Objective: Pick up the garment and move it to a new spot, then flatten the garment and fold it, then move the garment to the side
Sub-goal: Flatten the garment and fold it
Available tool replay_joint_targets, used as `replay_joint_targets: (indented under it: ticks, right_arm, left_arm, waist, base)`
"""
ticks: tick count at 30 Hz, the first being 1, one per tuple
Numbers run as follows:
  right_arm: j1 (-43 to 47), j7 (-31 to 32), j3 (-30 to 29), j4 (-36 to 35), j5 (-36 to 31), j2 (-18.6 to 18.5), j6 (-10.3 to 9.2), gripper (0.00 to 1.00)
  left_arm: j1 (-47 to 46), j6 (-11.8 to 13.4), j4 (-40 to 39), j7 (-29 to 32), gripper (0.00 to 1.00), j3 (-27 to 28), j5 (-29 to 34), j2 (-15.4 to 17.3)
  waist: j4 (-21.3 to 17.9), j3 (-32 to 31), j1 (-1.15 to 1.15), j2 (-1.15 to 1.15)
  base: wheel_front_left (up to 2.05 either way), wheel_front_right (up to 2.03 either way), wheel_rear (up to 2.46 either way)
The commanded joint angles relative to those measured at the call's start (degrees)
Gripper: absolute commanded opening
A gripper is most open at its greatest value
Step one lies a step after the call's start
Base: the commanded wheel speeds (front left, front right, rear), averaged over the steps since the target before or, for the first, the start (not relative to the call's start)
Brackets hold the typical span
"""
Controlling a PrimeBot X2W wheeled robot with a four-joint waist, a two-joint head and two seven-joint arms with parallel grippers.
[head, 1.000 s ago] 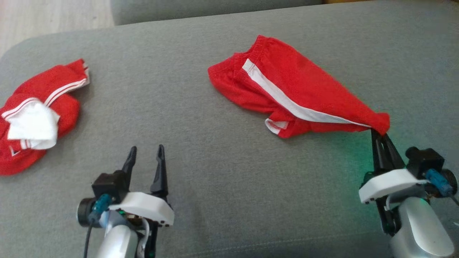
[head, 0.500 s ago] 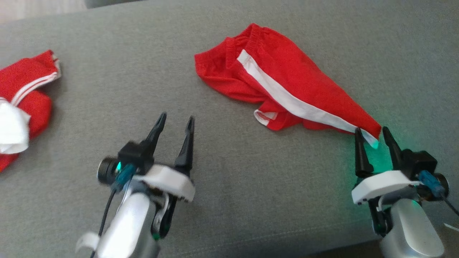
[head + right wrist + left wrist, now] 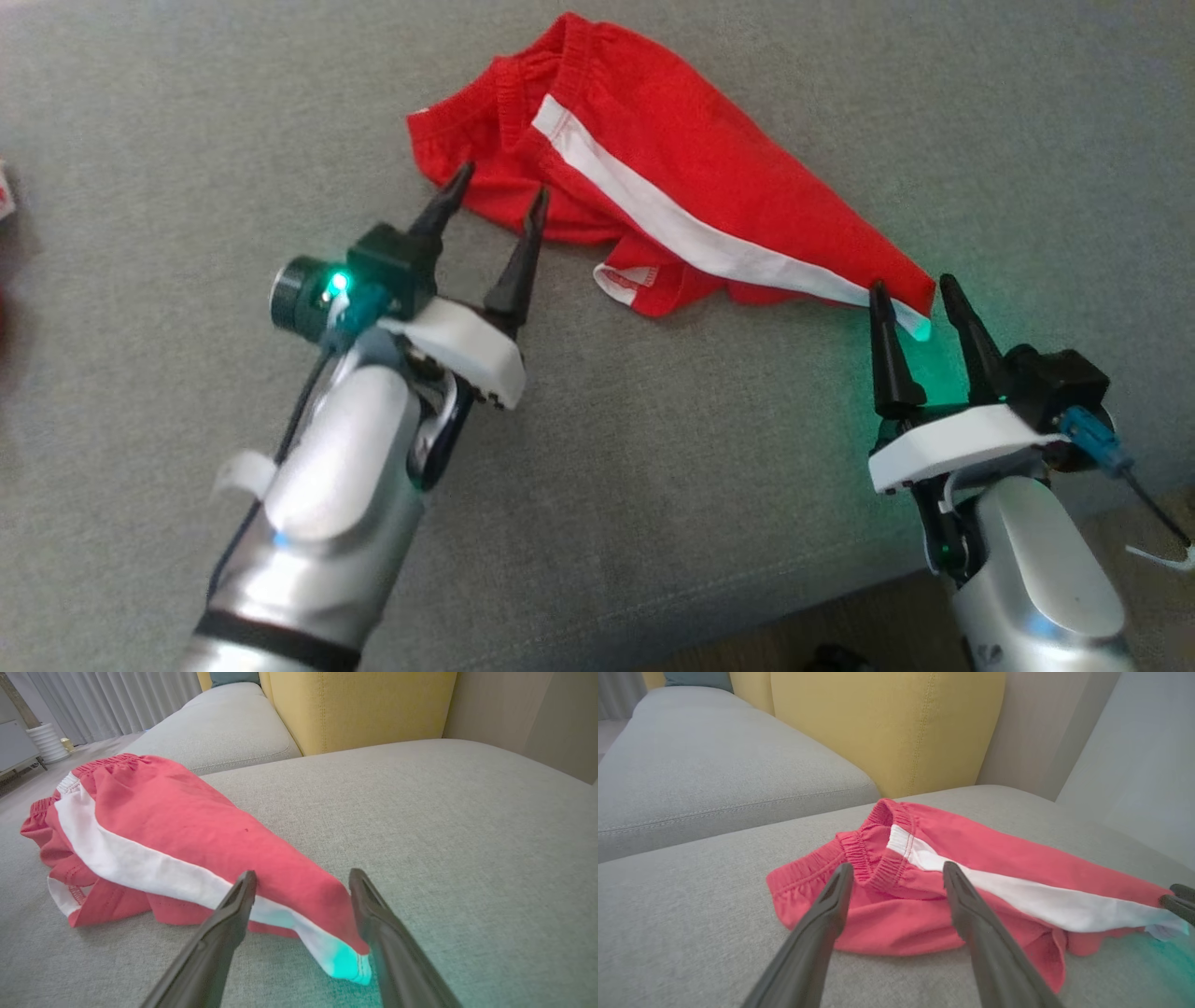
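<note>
Hovering with jaws apart, the right gripper (image 3: 912, 285) straddles the leg tip of the red shorts (image 3: 709, 177) bunched on the grey cushion (image 3: 653, 448), left gripper (image 3: 501, 180) equally spread by the waistband (image 3: 873, 868), so a shallow pinch might snag just one layer.

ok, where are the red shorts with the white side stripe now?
Head view, upper middle: the red white-striped shorts lie on the grey sofa cushion, waistband by the open left gripper, leg tip inside the open right gripper.
</note>
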Motion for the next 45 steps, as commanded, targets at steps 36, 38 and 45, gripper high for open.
replay_joint_targets:
  ticks: [36,38,45]
  right_arm:
    - [-3.6,-0.3,4.0,-4.5,2.8,-0.2,-0.05,1.00]
    - [-3.5,-0.3,3.6,-4.6,2.5,-0.2,-0.05,1.00]
    - [-2.7,-0.3,2.3,-4.8,0.6,-0.2,-0.05,1.00]
  left_arm:
    - [-19.0,-1.8,15.0,-0.3,0.00,-8.0,-13.0,0.7]
    - [-18.4,-1.2,14.3,-0.3,0.00,-7.2,-13.1,0.7]
    - [-11.1,2.9,8.5,-0.3,0.00,0.4,-11.9,0.8]
  waist:
    - [0.0,4.2,0.00,0.00]
    - [0.5,3.9,0.00,0.00]
    - [4.6,0.9,0.00,0.00]
  base:
    - [0.00,0.00,0.00]
    - [0.00,0.00,0.00]
    - [0.00,0.00,0.00]
